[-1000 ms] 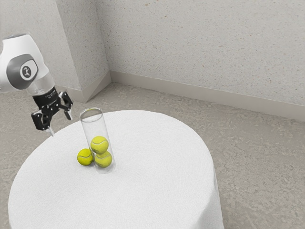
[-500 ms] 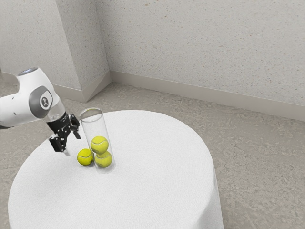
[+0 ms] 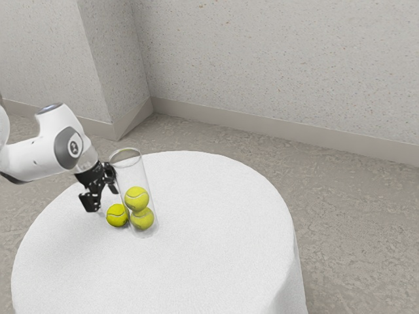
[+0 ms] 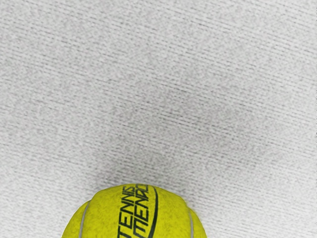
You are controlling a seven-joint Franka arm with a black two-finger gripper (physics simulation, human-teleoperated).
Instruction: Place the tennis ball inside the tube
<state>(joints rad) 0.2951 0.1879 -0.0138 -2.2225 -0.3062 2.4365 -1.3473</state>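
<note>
Standing upright on the round, white-clothed table [image 3: 216, 248], the tube [image 3: 133, 173] has its long axis close to vertical, with its open mouth facing up; in the exterior view its upper end leans slightly toward the exterior view's left; one inner ball [image 3: 142, 218] sits at its base, and a second inner ball [image 3: 137, 198] rests directly above, along the same axis. The loose tennis ball [image 3: 117, 215] lies on the cloth beside the tube's lower wall, on the exterior view's left; contact between ball and wall cannot be determined; the wrist view presents the ball's lettering [image 4: 130, 213] toward the camera, with seam lines at its flanks.

The gripper [image 3: 105, 201] is tilted, low above the cloth, near the loose ball; its fingers are spread, with nothing pinched between them; one finger is near the tube's wall, which bounds sideways room there; whether they touch cannot be determined. The nearest table edge runs beyond the gripper, at the exterior view's left; a wider span of cloth extends past the tube toward the exterior view's right.
</note>
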